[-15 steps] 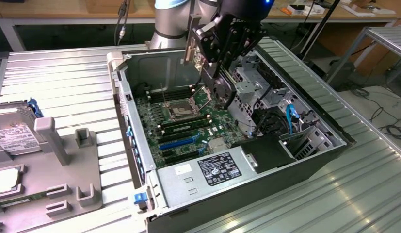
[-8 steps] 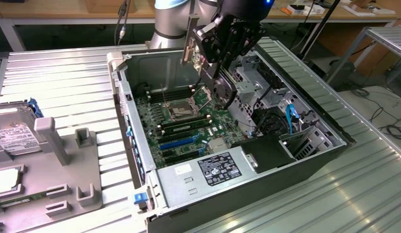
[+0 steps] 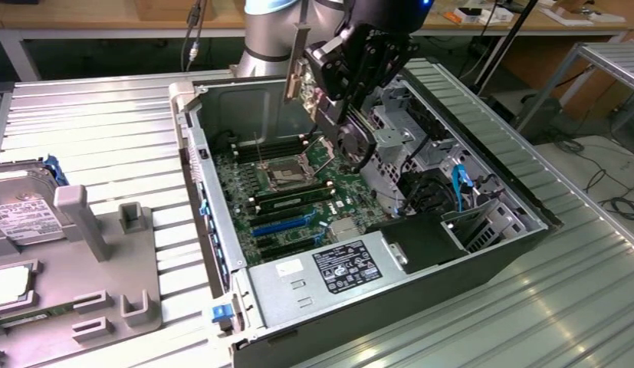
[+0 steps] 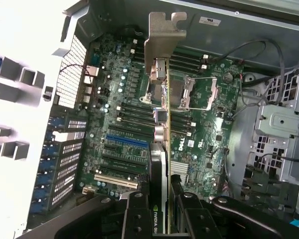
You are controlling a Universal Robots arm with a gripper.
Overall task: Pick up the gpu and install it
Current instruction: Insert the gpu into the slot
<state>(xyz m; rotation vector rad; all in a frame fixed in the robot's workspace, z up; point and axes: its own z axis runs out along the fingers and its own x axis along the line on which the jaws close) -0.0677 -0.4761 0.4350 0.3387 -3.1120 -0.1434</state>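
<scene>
The gpu (image 3: pixel 353 142) hangs tilted over the open computer case (image 3: pixel 209 230), and my gripper (image 3: pixel 349 73) is shut on it from above. Its silver bracket (image 3: pixel 293 80) points toward the back wall of the case. In the wrist view the gpu (image 4: pixel 163 114) appears edge-on between my two black fingers (image 4: pixel 139 216), with the gripper (image 4: pixel 162 219) clamped on it and the bracket (image 4: pixel 164 35) at the far end. The card floats above the green motherboard (image 4: pixel 204 124), clear of the blue slot (image 4: pixel 127 141) and the other expansion slots beside it.
A CPU socket (image 3: pixel 280 175) and memory sticks (image 3: pixel 291 201) sit on the motherboard. The power supply (image 3: pixel 343 264) fills the near end of the case, with drive cages and cables (image 3: pixel 439 169) at the exterior view's right. A hard drive (image 3: pixel 20 211) and grey fixtures (image 3: pixel 102 253) lie on the left.
</scene>
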